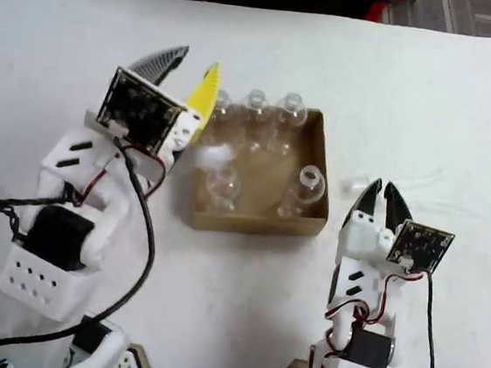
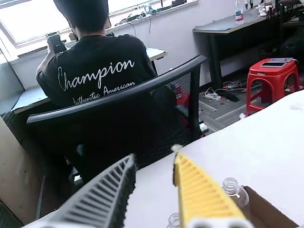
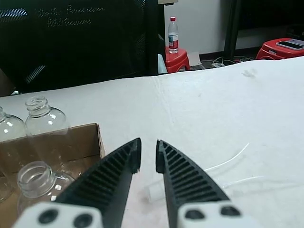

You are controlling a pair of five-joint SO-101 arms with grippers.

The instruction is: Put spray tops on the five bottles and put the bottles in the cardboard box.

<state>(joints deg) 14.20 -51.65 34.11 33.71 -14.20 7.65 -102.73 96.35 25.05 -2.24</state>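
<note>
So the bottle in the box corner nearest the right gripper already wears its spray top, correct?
No. That bottle stands in the cardboard box corner nearest the right gripper, but its neck is open: no spray top yet. The right wrist view shows it.

— What is standing beyond the white counter (image 1: 431, 89)?
— A black mesh chair (image 2: 142, 118) and a red stool (image 2: 273, 76). Daylight is coming through the window (image 2: 23, 19), and cables (image 2: 218, 95) are lying on the floor (image 2: 223, 116).
</note>
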